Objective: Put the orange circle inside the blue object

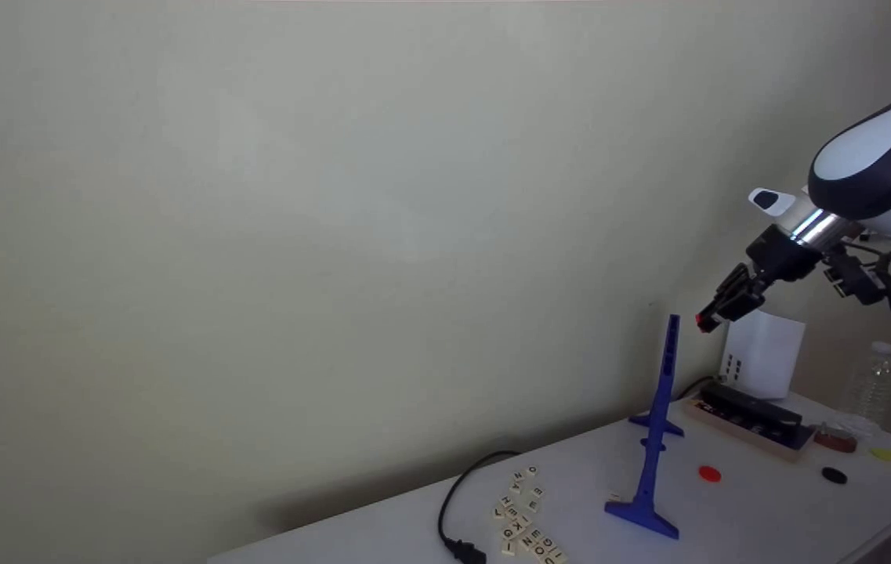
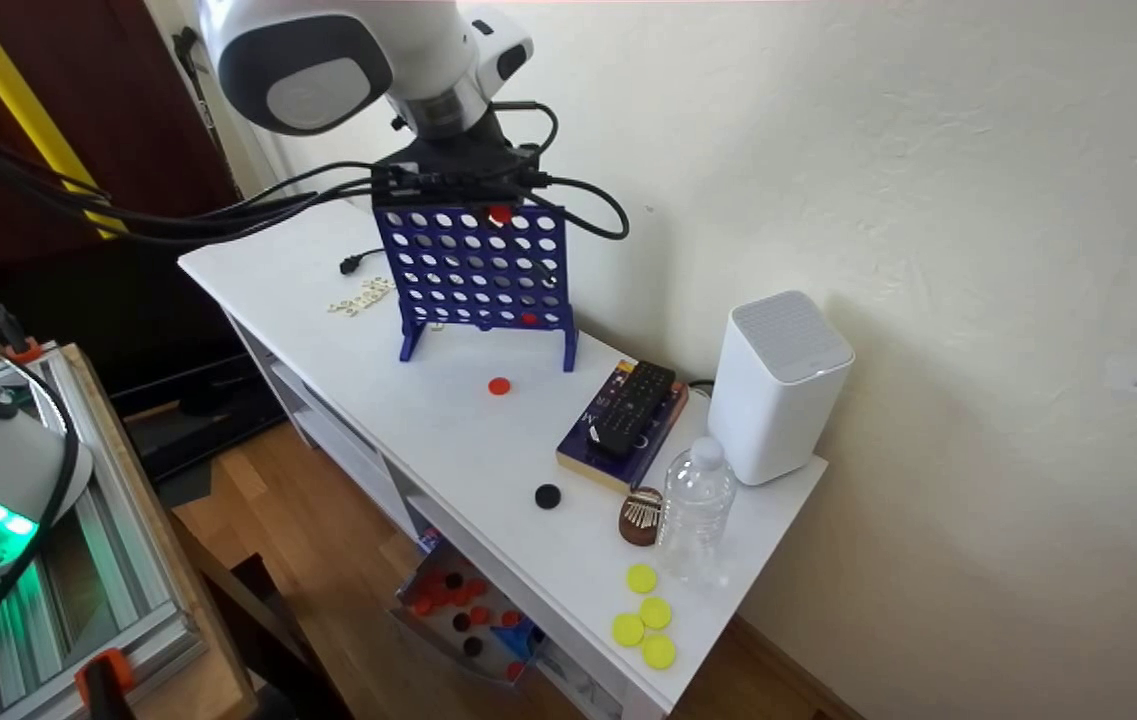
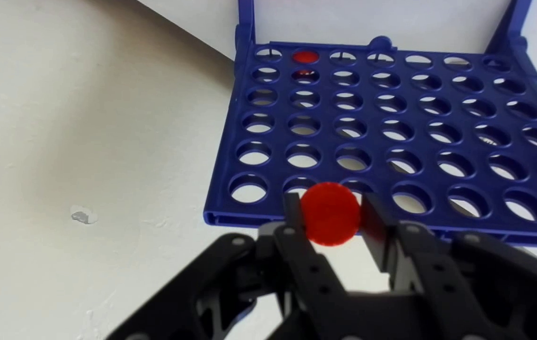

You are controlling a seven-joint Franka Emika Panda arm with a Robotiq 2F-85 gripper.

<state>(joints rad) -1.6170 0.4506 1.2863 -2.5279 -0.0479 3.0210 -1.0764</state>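
Fingers (image 3: 295, 222) hold red disc (image 3: 330, 214) near top of blue rack (image 3: 376, 144)

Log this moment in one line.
gripper closed on red disc | disc near top of blue rack, not inside | bottom-row disc in rack | insertion pending

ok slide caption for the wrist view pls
Gripper holds a red disc near the top edge of the blue rack, another red disc in its bottom row.

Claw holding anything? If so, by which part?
Yes: the claw pinches a red disc by opposite edges of its rim, left and right in the wrist view.
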